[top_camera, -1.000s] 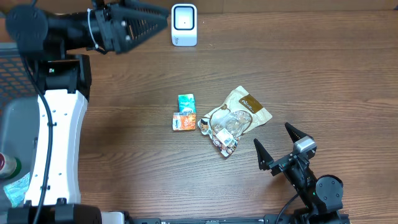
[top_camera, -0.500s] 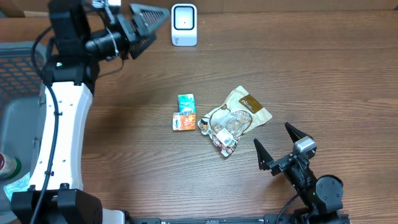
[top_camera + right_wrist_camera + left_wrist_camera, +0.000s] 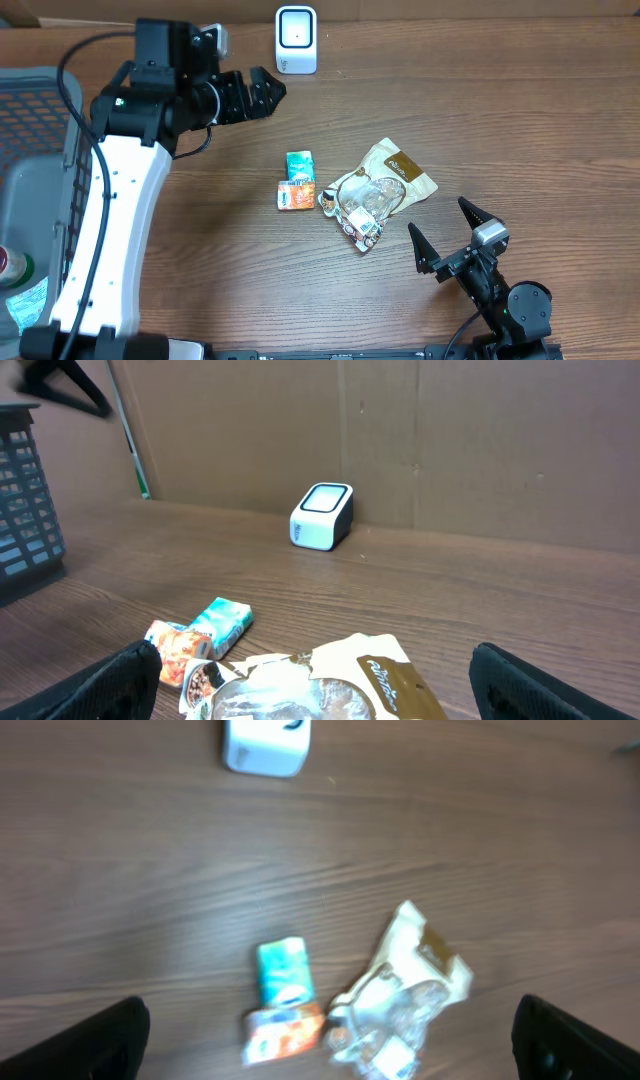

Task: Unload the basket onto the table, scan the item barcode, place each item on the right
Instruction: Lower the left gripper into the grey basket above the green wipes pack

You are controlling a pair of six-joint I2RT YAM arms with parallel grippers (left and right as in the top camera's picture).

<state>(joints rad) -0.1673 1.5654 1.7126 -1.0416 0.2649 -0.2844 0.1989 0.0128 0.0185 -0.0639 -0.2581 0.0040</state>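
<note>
At mid-counter lie the items: a teal packet touching an orange packet on its near side, and just right of them a brown bag with a clear window. At the far edge, well apart, stands the scanner. Between scanner and packets hovers the left claw, jaws spread wide, empty. Near the bag sits the right claw, fully released, touching nothing. At far left, a basket.
</note>
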